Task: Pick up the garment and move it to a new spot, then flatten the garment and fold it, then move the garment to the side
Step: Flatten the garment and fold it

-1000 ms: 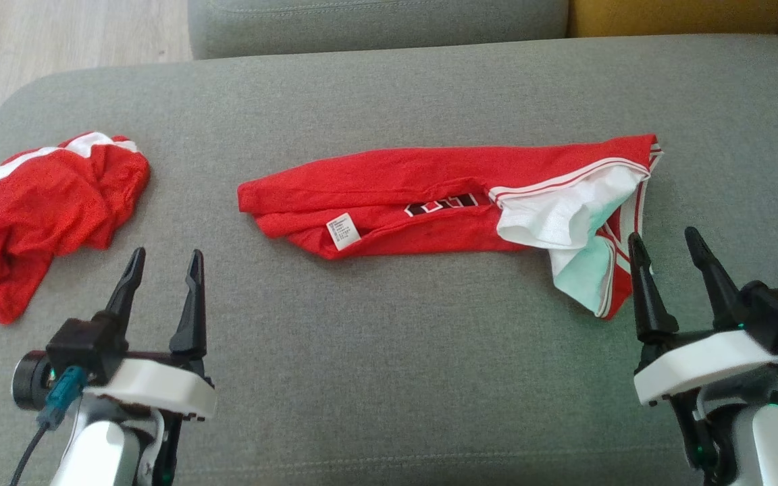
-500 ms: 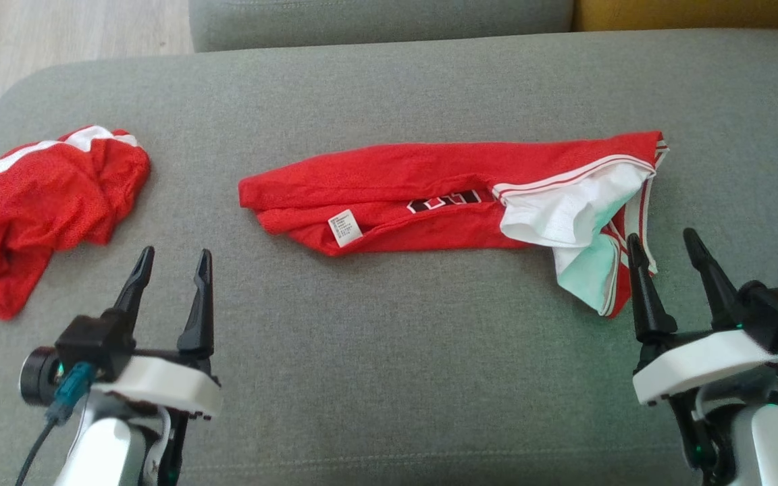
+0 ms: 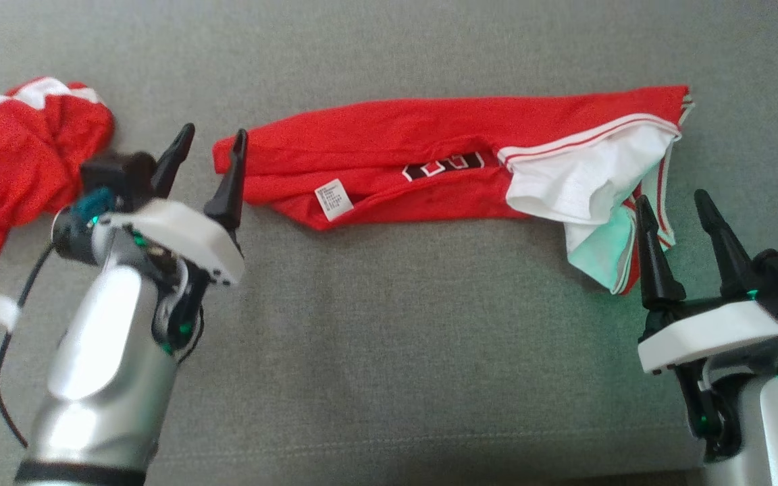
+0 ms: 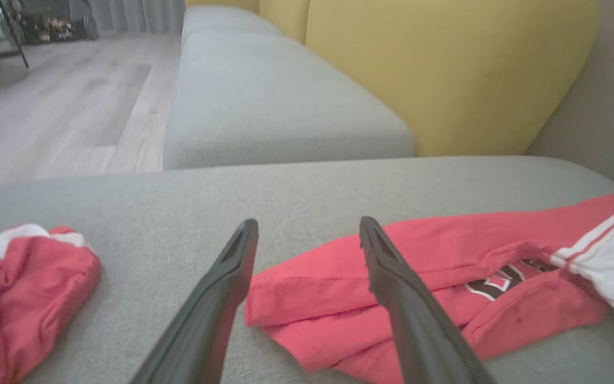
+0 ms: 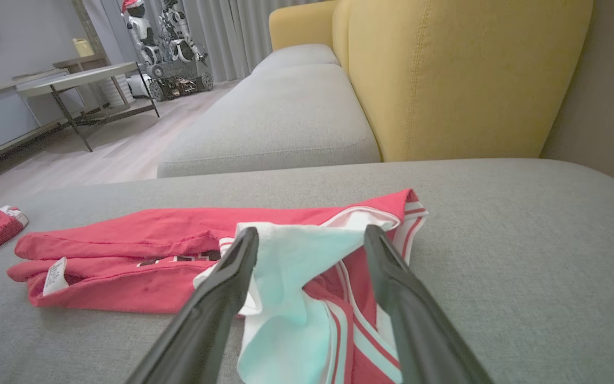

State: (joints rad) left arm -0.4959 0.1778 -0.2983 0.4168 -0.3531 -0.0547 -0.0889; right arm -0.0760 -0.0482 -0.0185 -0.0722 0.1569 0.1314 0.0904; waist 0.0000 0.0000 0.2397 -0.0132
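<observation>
A red garment with white sleeves and a white care label lies folded into a long strip across the grey sofa seat. It also shows in the left wrist view and the right wrist view. My left gripper is open and hovers at the strip's left end, its right finger just over the red edge. My right gripper is open near the white sleeve at the strip's right end, nothing held between its fingers.
A second red and white garment lies crumpled at the far left of the seat. A yellow backrest and another grey cushion stand behind. A table and a robot stand across the wooden floor.
My left arm has reached forward and down to the garment's left end. The head camera has tilted down, shifting the whole picture. The right gripper has barely moved.
</observation>
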